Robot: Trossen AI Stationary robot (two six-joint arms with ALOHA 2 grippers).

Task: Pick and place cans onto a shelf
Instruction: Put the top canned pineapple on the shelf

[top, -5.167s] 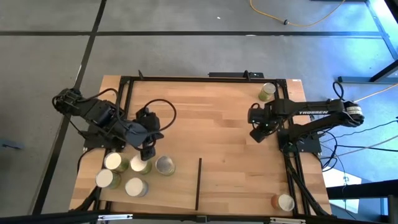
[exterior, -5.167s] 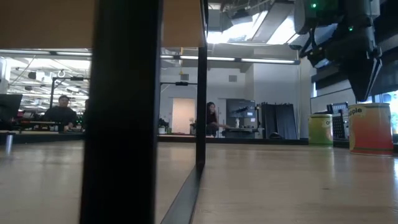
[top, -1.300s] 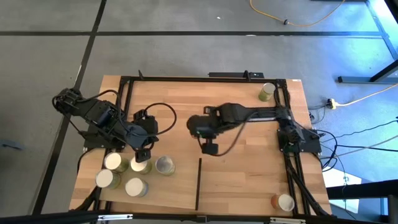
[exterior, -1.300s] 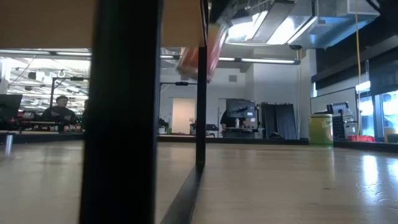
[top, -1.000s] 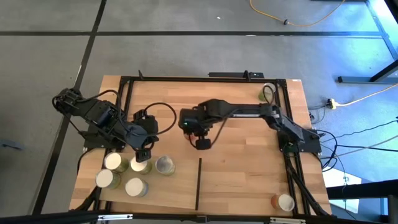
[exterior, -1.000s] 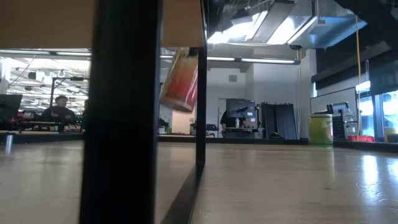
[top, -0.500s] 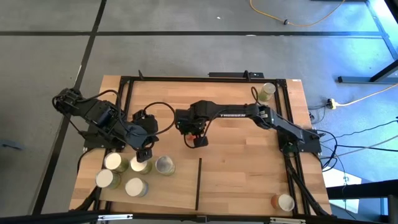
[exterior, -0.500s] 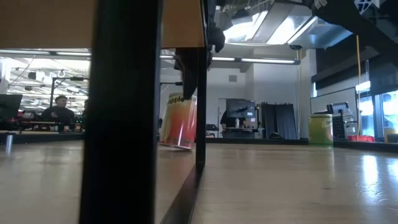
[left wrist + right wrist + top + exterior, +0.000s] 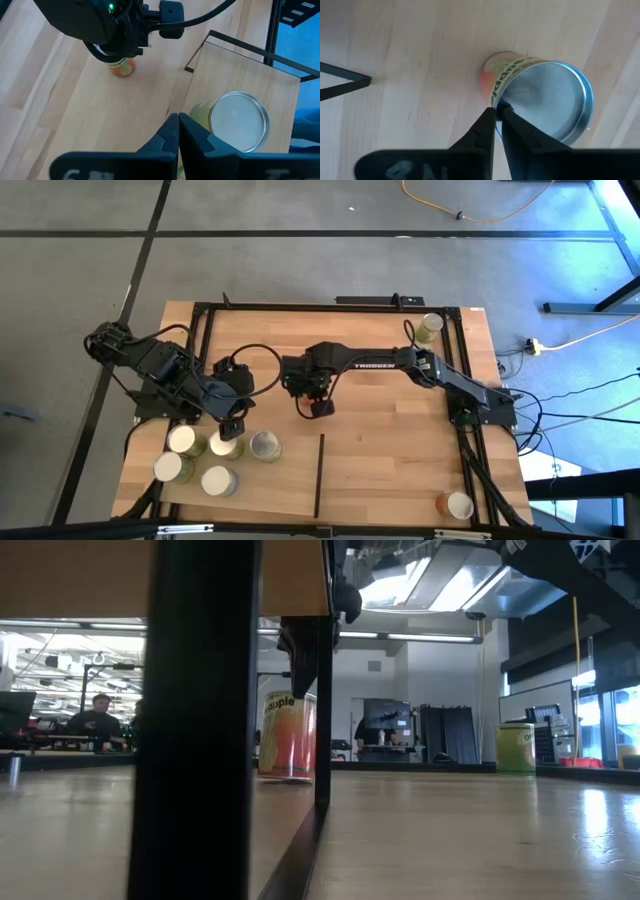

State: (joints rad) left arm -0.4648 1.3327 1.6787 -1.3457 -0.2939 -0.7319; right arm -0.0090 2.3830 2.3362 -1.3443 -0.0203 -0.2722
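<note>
Right gripper (image 9: 317, 406) clamps an orange can (image 9: 287, 735) standing upright on the tabletop (image 9: 380, 450) near centre. Left gripper (image 9: 232, 423), fingers together, hovers over five cans (image 9: 215, 456) on the shelf (image 9: 235, 80) at 8 o'clock. Two cans remain at 1 and 5 o'clock.

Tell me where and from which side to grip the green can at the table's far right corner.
Grip the green can around its round side wall near the top, coming straight down from above. It stands upright with its pale lid facing up and open table on its inner side, while the dark frame rail runs close beside it, so set the fingers to close along the rail rather than across it.
</note>
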